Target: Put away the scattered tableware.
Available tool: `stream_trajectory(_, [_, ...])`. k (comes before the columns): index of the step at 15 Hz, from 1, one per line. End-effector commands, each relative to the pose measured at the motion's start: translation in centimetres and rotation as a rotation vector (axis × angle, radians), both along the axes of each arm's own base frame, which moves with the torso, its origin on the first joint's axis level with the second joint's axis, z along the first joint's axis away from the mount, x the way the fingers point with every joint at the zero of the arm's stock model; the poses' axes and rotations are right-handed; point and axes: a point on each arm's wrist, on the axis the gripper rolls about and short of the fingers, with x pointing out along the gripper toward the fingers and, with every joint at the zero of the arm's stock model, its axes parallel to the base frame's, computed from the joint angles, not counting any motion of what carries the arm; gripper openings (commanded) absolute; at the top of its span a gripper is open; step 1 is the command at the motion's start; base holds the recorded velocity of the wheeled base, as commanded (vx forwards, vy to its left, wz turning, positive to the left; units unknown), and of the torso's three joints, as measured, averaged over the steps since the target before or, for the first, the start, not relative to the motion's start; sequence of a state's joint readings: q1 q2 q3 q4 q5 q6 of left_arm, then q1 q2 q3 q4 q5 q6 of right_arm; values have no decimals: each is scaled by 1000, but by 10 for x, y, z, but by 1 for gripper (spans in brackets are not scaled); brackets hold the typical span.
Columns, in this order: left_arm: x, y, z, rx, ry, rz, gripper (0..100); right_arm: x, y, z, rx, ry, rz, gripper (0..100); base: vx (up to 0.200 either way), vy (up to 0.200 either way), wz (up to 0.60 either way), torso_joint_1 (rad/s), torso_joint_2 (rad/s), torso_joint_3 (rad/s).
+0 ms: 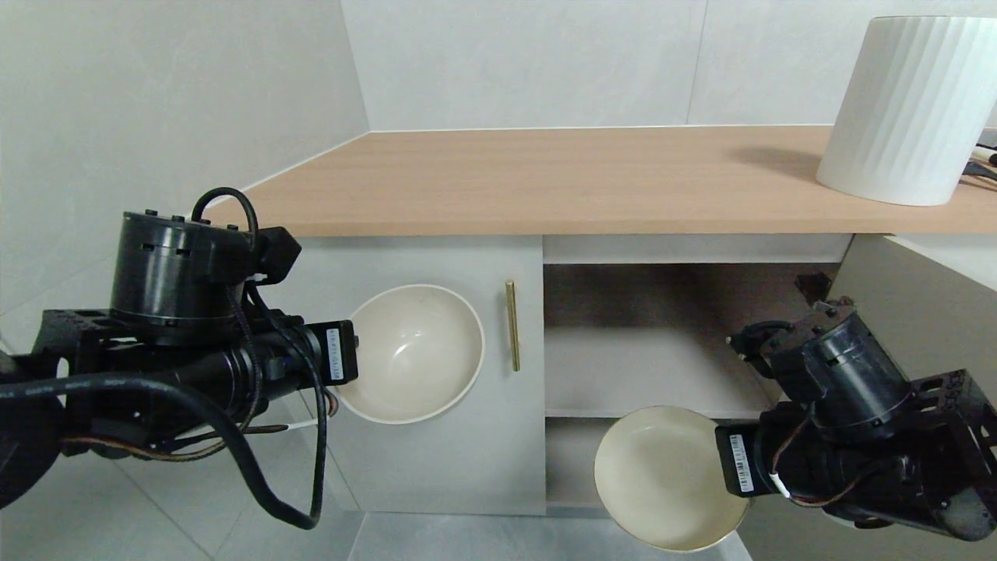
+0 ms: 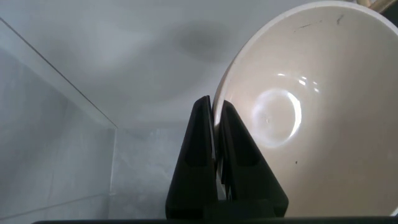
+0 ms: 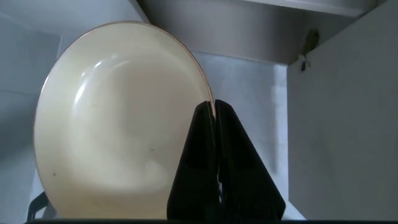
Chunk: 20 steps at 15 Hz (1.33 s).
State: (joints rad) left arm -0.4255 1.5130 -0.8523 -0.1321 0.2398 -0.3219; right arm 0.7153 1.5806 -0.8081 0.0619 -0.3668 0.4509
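Although both sets of jaws pinch only rims, left gripper [image 2: 214, 115] on bowl [image 1: 417, 354], right gripper [image 3: 214, 115] on plate [image 1: 662, 479], these glazed pieces appear stiff, slippery, breakable.

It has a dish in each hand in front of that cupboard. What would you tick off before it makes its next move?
1. Left gripper clamped on the bowl rim: ok.
2. Right gripper clamped on the plate rim: ok.
3. Bowl and plate apart from each other: ok.
4. Shelf exposed on the open side, near the plate: ok.
5. Way in for the bowl: not ok, it hangs in front of the shut left door beside the handle.
6. Room in the space under the shelf: cannot tell, the plate hides part of it.
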Motion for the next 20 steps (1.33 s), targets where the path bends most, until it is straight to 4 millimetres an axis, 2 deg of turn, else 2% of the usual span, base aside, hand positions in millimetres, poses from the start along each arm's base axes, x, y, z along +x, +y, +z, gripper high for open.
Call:
stream_trajectory(1, [-1,0,-1,-2,5,-7,0,11,1,-12,-15,44,-6,0,0,0,0,0,0,0])
stream_trajectory(4, [-5,0,-1,-27,16,-54,0,60,8,-54,-18,110,-62,0,0,0,0,0,0,0])
stream_trajectory(5, [-7,0,-1,-45,23,-86,0,90,14,-71,1,81,-94,0,0,0,0,0,0,0])
stream_trajectory(9, [-6,0,-3,-49,33,-99,0,164,15,-95,37,3,-191,0,0,0,0,0,0,0])
stream_trajectory(11, [-7,0,-3,-49,32,-99,0,183,14,-106,15,-12,-219,0,0,0,0,0,0,0])
stream_trajectory(12, [-7,0,-2,-50,32,-100,0,200,11,-122,-34,-32,-286,0,0,0,0,0,0,0])
stream_trajectory(13, [-7,0,-3,-50,33,-100,0,209,6,-131,-53,-34,-319,0,0,0,0,0,0,0])
stream_trajectory(17, [-8,-5,-5,-45,42,-117,0,228,-14,-143,-58,-34,-382,0,0,0,0,0,0,0])
stream_trajectory(20, [-7,-5,-7,-42,49,-118,0,237,-14,-149,-72,-48,-406,0,0,0,0,0,0,0])
